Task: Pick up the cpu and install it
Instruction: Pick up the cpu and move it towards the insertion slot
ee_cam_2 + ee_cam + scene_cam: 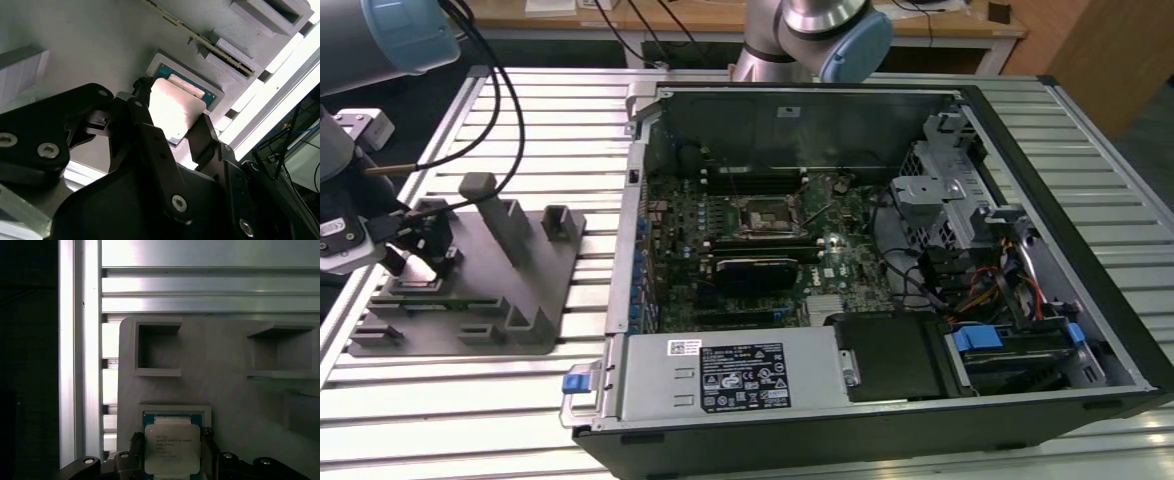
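The cpu (172,449) is a small square chip with a pale silver top; it lies in a shallow square pocket of the grey fixture (225,385). In both wrist views my gripper (172,455) straddles it, one black finger against each of two opposite edges. The chip (172,107) looks level and still seated in the pocket, and the gripper (173,114) is closed against its sides. In the exterior view the gripper (416,272) is low over the left edge of the fixture (520,290), at the exterior view's left. The black cpu socket (765,215) sits on the motherboard inside the open computer case.
The open computer case (1067,200) lies on its side at the exterior view's right, holding a motherboard, drive cage, cables and a power supply (734,375). An upright post rises from the fixture to the right of my gripper. Everything rests on a slatted metal table (560,120).
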`<state>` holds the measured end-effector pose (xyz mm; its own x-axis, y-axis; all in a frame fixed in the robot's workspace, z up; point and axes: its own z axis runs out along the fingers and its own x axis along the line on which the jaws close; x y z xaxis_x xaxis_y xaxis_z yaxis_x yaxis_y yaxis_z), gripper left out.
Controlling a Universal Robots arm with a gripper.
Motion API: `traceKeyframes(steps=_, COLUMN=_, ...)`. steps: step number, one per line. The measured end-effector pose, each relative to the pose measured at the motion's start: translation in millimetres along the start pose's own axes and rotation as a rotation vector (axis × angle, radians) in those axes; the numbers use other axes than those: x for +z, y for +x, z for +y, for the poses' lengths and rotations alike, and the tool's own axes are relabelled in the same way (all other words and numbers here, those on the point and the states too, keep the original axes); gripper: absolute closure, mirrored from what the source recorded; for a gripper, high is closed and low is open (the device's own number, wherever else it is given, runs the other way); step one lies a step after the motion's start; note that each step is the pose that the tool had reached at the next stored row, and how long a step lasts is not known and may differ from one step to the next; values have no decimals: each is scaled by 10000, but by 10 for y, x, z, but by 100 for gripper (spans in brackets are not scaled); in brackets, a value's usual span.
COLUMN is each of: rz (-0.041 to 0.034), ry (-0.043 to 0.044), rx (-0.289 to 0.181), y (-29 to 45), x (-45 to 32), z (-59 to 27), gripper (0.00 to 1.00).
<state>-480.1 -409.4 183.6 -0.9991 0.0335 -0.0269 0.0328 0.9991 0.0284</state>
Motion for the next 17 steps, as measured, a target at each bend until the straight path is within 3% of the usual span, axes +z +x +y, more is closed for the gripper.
traceKeyframes(steps=5, rz=0, ry=-1, rx=0, y=-1, x=-32, z=2, gripper=46)
traceKeyframes(steps=17, rz=1, ry=0, rx=-1, y=-8, x=-283, z=9, gripper=46)
